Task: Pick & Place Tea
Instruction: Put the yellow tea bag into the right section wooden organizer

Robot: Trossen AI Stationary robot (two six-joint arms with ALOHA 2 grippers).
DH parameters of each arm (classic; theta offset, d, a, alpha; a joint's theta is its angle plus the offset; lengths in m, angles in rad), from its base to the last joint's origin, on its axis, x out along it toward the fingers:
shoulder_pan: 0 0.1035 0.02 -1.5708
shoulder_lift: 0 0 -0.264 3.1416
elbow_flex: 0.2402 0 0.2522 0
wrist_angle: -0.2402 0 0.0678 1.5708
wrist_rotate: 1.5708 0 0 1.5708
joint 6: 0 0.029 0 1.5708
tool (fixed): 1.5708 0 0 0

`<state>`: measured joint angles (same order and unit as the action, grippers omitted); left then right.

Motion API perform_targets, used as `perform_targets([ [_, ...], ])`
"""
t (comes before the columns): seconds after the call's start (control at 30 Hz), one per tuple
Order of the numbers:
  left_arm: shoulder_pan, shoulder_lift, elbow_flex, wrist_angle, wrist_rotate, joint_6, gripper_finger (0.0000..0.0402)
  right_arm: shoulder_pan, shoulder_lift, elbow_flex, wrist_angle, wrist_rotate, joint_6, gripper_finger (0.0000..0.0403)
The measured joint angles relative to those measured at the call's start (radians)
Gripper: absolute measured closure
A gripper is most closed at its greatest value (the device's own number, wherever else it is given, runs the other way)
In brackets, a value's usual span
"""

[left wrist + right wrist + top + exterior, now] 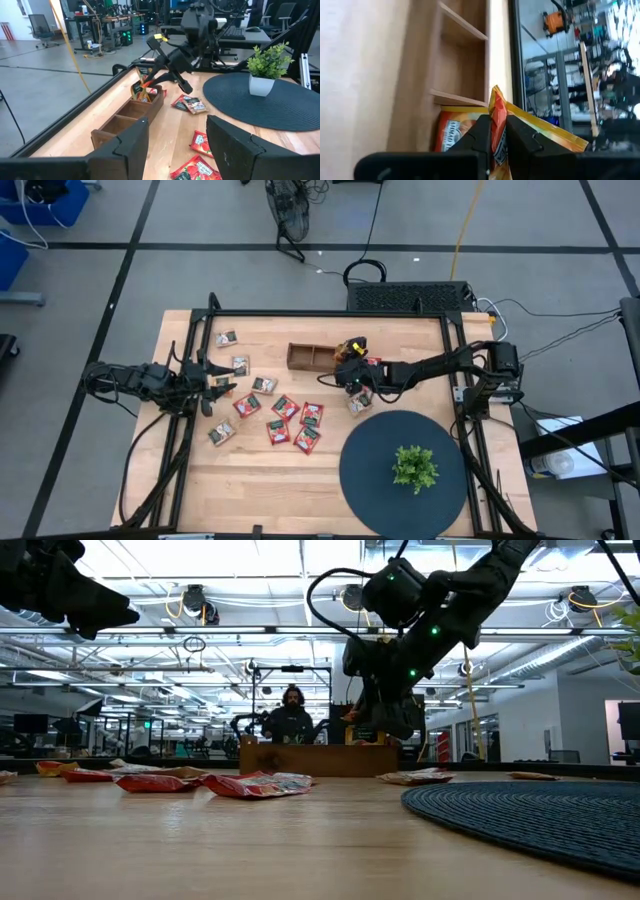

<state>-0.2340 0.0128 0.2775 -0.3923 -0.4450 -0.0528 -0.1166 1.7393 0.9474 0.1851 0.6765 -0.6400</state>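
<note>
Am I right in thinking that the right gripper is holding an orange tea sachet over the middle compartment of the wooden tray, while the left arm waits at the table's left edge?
Not quite: the right gripper is shut on the orange sachet over the end compartment of the wooden tray, the one nearest that arm, not the middle one. The left wrist view shows it best. The left gripper does wait at the table's left edge.

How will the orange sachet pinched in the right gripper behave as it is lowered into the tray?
Probably floppy: the orange sachet bends above the right gripper. Likely light, since that edge pinch carries it. It may snag or lean on the sachet already in the tray.
</note>
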Motion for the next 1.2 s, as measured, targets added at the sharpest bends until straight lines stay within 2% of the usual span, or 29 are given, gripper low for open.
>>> perform_targets([
  [0.27,0.000,0.000,0.000,0.000,0.000,0.000,0.0201,-0.033,-0.001,0.000,-0.003,-0.001,0.103,0.0311],
  [0.57,0.000,0.000,0.000,0.000,0.000,0.000,0.0201,-0.030,-0.001,0.001,-0.015,-0.002,0.135,0.0249],
  [0.77,0.000,0.000,0.000,0.000,0.000,0.000,0.0201,-0.030,-0.001,0.001,-0.017,-0.009,0.194,0.0234],
  [1.03,0.000,0.000,0.000,0.000,0.000,0.000,0.0201,-0.026,-0.001,0.001,-0.017,-0.238,0.266,0.0238],
  [1.2,0.000,0.000,0.000,0.000,0.000,0.000,0.0201,-0.020,-0.001,0.001,-0.008,-0.232,0.265,0.0237],
])
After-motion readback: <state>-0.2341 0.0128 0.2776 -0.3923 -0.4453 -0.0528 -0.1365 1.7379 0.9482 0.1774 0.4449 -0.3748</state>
